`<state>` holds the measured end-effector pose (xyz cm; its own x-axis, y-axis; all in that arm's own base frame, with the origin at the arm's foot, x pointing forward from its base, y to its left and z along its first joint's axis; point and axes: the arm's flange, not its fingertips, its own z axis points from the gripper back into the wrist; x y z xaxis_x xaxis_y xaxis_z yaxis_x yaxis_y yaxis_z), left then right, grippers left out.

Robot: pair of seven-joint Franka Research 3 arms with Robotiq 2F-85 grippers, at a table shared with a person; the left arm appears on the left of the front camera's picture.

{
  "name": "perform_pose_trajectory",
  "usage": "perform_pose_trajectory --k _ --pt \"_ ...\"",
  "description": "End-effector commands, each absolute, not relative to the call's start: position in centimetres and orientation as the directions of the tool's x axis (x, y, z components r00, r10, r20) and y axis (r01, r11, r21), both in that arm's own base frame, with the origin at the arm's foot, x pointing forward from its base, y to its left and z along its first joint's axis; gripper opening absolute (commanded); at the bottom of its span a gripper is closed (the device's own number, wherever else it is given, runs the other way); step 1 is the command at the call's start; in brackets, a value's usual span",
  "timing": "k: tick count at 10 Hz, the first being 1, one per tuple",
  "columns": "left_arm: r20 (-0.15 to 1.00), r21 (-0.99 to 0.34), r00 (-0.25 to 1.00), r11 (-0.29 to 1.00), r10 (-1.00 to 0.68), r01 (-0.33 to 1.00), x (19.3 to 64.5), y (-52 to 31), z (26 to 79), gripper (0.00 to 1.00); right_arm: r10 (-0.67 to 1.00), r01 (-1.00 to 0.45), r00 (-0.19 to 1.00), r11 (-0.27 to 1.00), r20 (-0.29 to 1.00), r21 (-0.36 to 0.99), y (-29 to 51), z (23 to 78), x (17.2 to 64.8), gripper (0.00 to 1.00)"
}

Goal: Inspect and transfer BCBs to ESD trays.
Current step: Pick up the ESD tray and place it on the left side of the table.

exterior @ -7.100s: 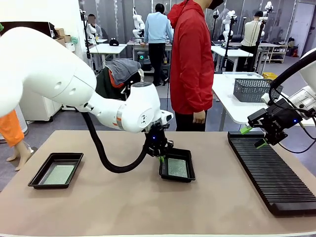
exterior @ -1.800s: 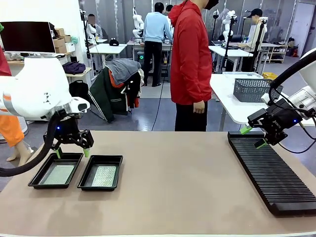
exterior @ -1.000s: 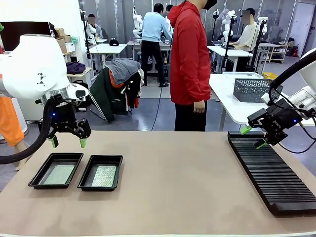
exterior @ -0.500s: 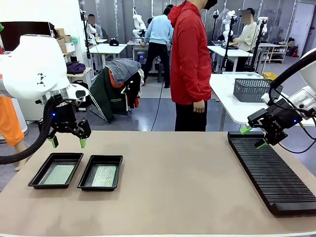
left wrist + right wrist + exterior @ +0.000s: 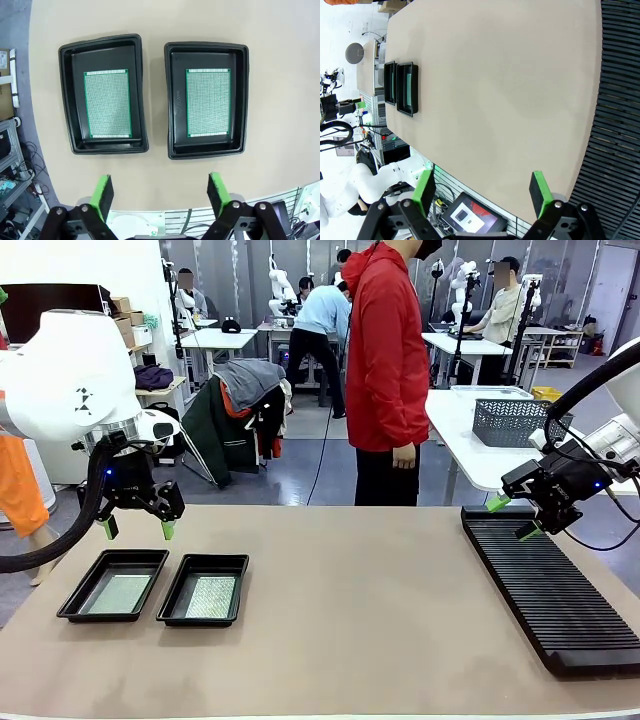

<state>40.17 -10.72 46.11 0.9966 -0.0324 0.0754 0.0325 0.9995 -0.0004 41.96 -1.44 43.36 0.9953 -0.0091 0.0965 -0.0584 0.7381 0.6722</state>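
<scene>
Two black ESD trays lie side by side at the table's left: one (image 5: 113, 585) farther left, the other (image 5: 204, 590) beside it. Each holds a pale green speckled BCB, one board (image 5: 107, 104) in the tray (image 5: 67, 100) and one board (image 5: 208, 102) in the tray (image 5: 241, 100). My left gripper (image 5: 135, 529) hangs open above and behind the trays, nothing between its green pads (image 5: 103, 194). My right gripper (image 5: 515, 517) hovers open over the far end of the ribbed rack, holding nothing. In the right wrist view both trays (image 5: 406, 89) sit far off, and that gripper (image 5: 482, 192) spreads wide.
A long black ribbed rack (image 5: 550, 580) runs along the table's right side. A person in a red jacket (image 5: 388, 370) stands at the far edge, hand (image 5: 403, 478) hanging down. A grey wire-mesh basket (image 5: 512, 422) sits on a white table behind. The tan tabletop (image 5: 350, 620) lies bare in the middle.
Over the last second nothing moved. Before that, my left gripper carried the second tray from the table's middle to beside the first, let go and rose.
</scene>
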Motion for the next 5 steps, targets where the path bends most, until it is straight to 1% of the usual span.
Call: perform_pose_trajectory --k 1,5 --pt "0.076 -0.002 0.997 1.000 -0.029 0.029 40.07 -10.58 45.87 1.00 -0.033 -0.036 0.995 0.739 0.090 0.673 -1.25 43.31 41.76 1.00" --pt "0.076 -0.002 0.997 1.000 -0.029 0.029 40.07 -10.58 45.87 1.00 -0.033 -0.036 0.995 0.739 0.090 0.673 -1.25 43.31 41.76 1.00"
